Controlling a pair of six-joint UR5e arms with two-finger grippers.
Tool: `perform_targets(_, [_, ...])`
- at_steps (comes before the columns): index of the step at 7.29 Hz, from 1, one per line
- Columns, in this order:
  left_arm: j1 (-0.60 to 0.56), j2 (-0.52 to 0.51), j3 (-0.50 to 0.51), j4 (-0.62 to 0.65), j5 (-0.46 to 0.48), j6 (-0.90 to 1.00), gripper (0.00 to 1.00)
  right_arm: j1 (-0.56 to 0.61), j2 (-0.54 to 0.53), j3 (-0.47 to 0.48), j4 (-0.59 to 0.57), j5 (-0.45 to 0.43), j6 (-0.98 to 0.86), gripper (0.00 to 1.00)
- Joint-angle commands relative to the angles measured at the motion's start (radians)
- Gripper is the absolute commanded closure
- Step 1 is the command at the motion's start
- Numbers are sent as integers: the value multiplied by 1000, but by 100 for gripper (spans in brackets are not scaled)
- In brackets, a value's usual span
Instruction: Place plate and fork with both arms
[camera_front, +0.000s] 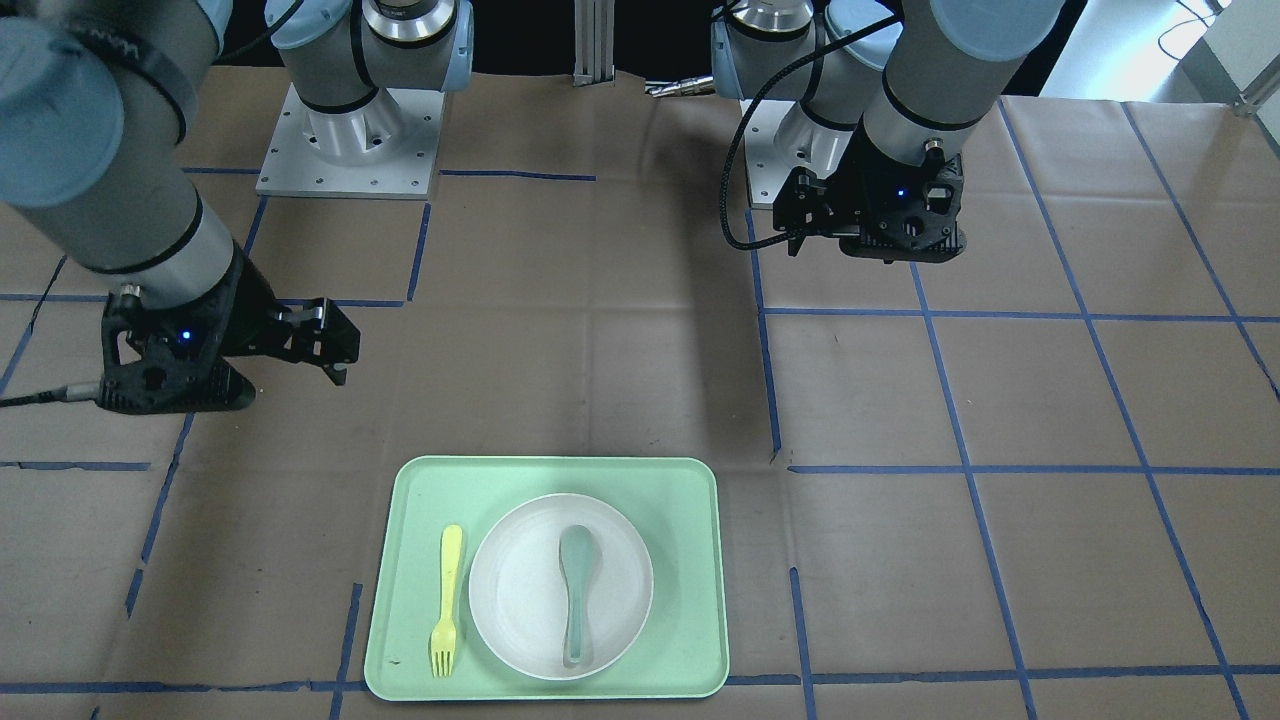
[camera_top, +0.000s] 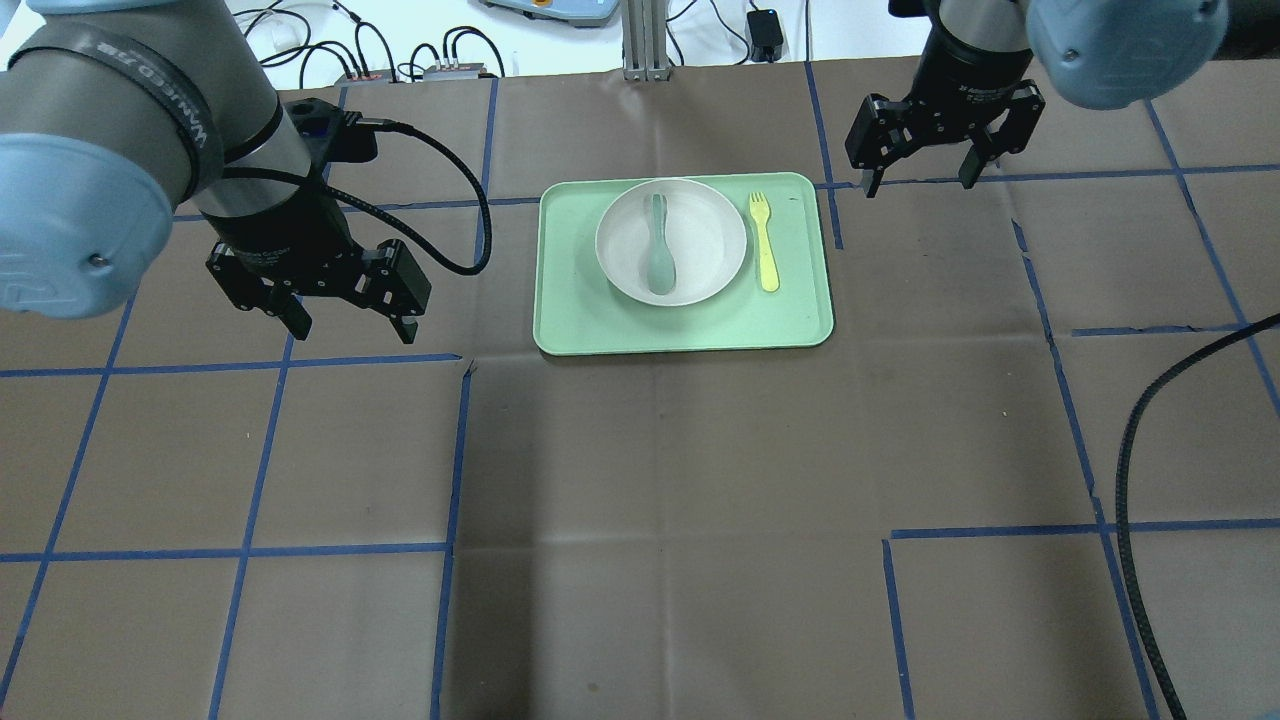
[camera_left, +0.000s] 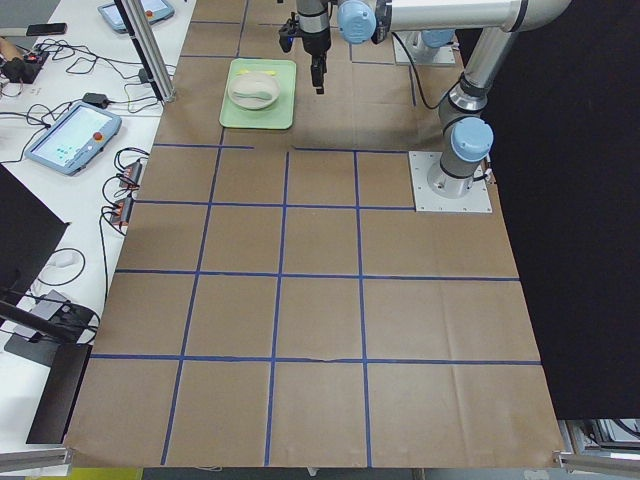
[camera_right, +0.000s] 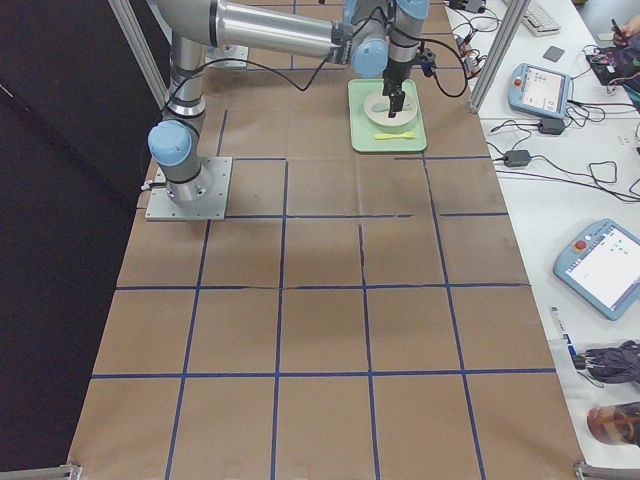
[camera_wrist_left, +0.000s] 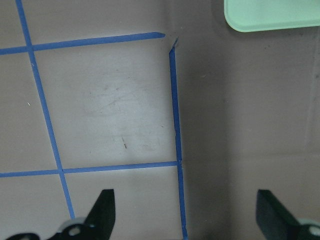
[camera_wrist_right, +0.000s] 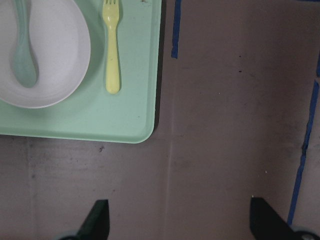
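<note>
The off-white plate (camera_top: 690, 250) sits on the pale green tray (camera_top: 680, 325) and also shows in the front view (camera_front: 520, 600). The yellow fork (camera_top: 765, 245) lies on the tray beside the plate, on the side of my right arm, and it also shows in the right wrist view (camera_wrist_right: 112, 45). My left gripper (camera_top: 355, 330) hovers open and empty over bare table left of the tray. My right gripper (camera_top: 920, 183) hovers open and empty right of the tray's far corner. In the right wrist view the plate (camera_wrist_right: 55, 60) and tray (camera_wrist_right: 100, 120) lie ahead of the open fingers (camera_wrist_right: 97, 222).
A grey-green spoon (camera_top: 660, 250) lies in the plate. The table is covered in brown paper with a blue tape grid (camera_top: 450, 450). The left wrist view shows only a tray corner (camera_wrist_left: 270, 15) and tape lines. Cables and pendants lie beyond the table's far edge.
</note>
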Motion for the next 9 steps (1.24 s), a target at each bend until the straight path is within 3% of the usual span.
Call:
perform_targets(1, [-1,-1,1,12,-2,2,1,55,-65,13,76,-5,83,1])
perform_targets(2, [-1,-2,-1,25,-4,2,1,89,-63,16,76,-8,102,1])
perform_targets(5, [-1,-4,1,38,-4,2,1,60,-101,48,70,-7,79,4])
perform_targets(7, [-1,-4,-1,38,-4,2,1,14,-164,121,52,-2,47,3])
perform_targets(9, [0,-4,-1,38,-4,2,1,10,-169,129,55,-1,51,0])
